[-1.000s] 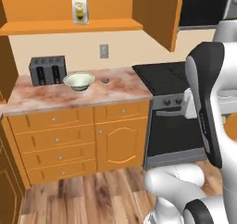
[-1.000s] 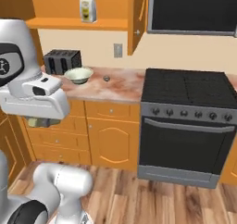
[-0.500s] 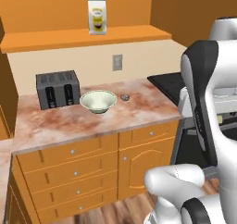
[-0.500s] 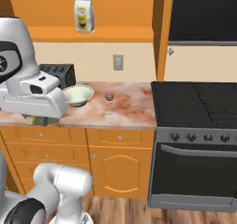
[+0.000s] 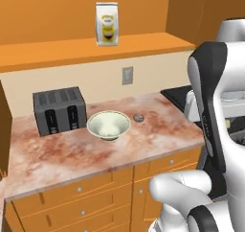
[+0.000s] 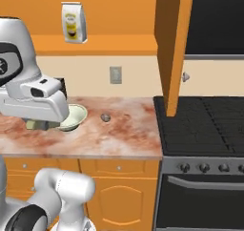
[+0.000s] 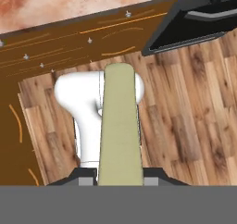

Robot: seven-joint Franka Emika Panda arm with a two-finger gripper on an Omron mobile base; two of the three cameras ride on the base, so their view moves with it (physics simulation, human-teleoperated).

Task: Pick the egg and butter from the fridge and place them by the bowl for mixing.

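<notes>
An olive-yellow butter (image 7: 119,126) stick runs up the middle of the hand view, with my gripper (image 7: 119,179) shut on its lower end, above the wooden floor in front of the counter drawers. The pale cream-green bowl (image 5: 109,124) (image 6: 74,116) stands on the marbled counter (image 5: 72,154). The small brown-grey egg (image 5: 139,117) (image 6: 106,117) lies on the counter just right of the bowl, a short gap between them. In the right base view my hand hangs in front of the bowl's left side. The fridge is out of view.
A dark toaster (image 5: 58,110) stands left of the bowl. A yellow-white bag (image 5: 106,24) sits on the shelf above. The black stove (image 6: 205,125) adjoins the counter on the right, with an open orange cupboard door (image 6: 174,48) hanging over its left edge.
The base has driven closer to the counter, so bowl, egg and toaster loom larger and more central. The gripper has stayed shut on the butter.
</notes>
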